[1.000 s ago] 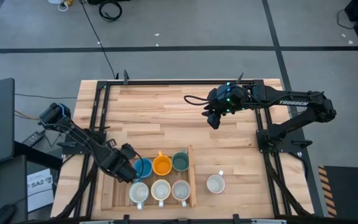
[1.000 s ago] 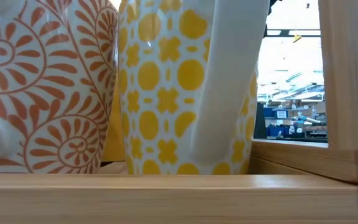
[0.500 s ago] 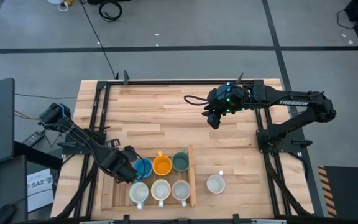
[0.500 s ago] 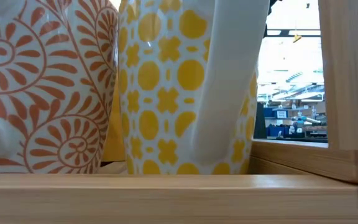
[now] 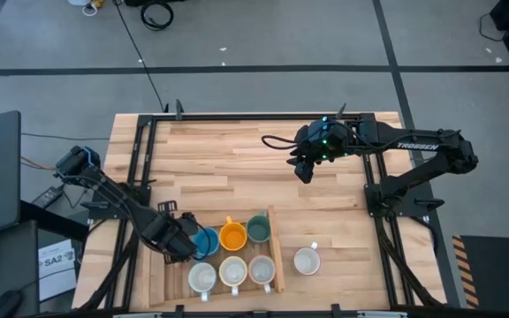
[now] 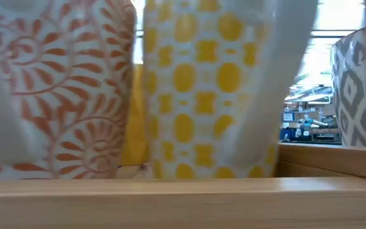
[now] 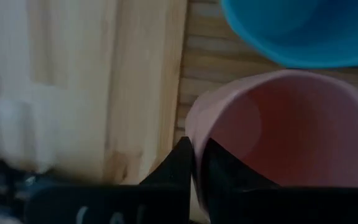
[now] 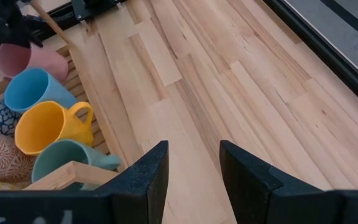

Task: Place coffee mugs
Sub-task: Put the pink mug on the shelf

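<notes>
A wooden tray [image 5: 277,256] at the table's near edge holds a blue mug [image 5: 205,240], an orange mug [image 5: 231,236] and a dark green mug [image 5: 257,229] in its far row. Three white patterned mugs [image 5: 232,271] stand in its near row. Another white mug [image 5: 307,261] stands on the table right of the tray. My left gripper [image 5: 179,240] is at the tray's far left corner, shut on a pink mug [image 7: 278,130] beside the blue mug [image 7: 297,31]. My right gripper [image 5: 303,168] is open and empty above the table's far middle. My left gripper pinches the pink mug's rim [image 7: 194,124] with one finger [image 7: 180,165] outside the wall and the other finger [image 7: 219,171] inside the mug. The mug's mouth faces up beside the blue mug. Whether its base rests on the tray, I cannot tell.
The low view shows the near row close up: an orange-patterned mug and a yellow-patterned mug behind the tray's near rail [image 6: 183,203], with a grey-patterned mug outside the tray to the right. Bare wood [image 8: 229,81] stretches across the table's far half.
The tray with its mugs has slid a little toward the table's right edge and turned slightly. In the low view the patterned mugs have moved right and the grey-patterned mug has come into sight. My left gripper has stayed at the tray's far left corner.
</notes>
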Robot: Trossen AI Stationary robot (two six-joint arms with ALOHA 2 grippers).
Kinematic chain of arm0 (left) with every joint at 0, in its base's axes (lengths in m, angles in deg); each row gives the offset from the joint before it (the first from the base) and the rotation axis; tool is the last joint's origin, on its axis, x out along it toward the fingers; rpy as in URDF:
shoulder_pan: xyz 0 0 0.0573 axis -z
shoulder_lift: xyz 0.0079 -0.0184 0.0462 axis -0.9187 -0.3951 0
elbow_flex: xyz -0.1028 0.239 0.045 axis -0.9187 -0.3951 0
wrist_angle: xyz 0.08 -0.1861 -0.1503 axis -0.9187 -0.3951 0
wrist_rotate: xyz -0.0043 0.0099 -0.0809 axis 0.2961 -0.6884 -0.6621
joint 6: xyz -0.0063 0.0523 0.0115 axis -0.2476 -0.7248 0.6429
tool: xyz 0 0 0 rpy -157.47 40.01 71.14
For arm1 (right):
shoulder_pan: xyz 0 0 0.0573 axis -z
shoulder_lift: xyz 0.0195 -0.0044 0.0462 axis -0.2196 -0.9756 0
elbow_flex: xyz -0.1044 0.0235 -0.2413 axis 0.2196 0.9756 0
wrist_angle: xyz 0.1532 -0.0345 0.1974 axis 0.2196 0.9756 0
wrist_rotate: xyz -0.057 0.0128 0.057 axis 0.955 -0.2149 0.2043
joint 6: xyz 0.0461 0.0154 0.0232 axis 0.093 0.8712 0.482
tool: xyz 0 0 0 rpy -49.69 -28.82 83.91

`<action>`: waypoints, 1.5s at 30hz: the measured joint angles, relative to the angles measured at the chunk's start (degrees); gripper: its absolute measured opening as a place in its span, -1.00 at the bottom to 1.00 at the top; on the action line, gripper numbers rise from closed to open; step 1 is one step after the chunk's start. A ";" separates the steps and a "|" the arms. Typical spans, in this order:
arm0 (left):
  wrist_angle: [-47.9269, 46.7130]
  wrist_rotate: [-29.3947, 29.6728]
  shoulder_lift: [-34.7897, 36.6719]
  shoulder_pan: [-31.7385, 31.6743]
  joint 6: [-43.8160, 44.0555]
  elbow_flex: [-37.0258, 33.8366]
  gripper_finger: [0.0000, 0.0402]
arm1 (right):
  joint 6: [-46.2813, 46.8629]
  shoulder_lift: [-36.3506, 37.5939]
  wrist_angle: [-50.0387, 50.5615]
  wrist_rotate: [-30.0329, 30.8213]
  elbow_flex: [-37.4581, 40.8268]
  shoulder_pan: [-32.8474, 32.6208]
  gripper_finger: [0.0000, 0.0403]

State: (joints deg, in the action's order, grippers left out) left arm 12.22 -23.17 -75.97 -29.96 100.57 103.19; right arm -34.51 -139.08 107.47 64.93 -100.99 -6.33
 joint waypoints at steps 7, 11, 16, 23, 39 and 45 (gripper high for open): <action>0.97 0.44 1.03 0.02 0.72 0.02 -0.89 | 0.00 0.00 0.00 0.00 0.00 0.00 -0.26; 0.80 0.77 2.44 0.02 1.13 0.02 -0.89 | 0.00 0.00 0.00 0.00 0.00 0.00 -0.26; 1.02 0.84 2.91 0.13 2.44 0.02 -0.89 | 0.00 0.00 0.00 0.00 0.00 -0.02 -0.26; 4.99 0.37 2.95 0.13 2.54 -2.13 -0.83 | 0.00 0.00 0.00 0.00 0.00 0.00 -0.26; 4.03 0.01 2.97 0.07 2.49 -3.89 -0.72 | 0.00 0.00 0.02 -1.22 0.00 -0.02 -0.26; 4.10 -0.10 2.95 0.07 2.51 -3.96 -0.41 | 0.08 0.00 0.43 -8.53 -0.01 -1.82 -0.26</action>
State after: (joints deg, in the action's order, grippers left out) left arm 16.32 -23.27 -73.02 -29.89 103.08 99.24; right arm -34.43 -139.08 107.90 56.39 -101.00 -8.16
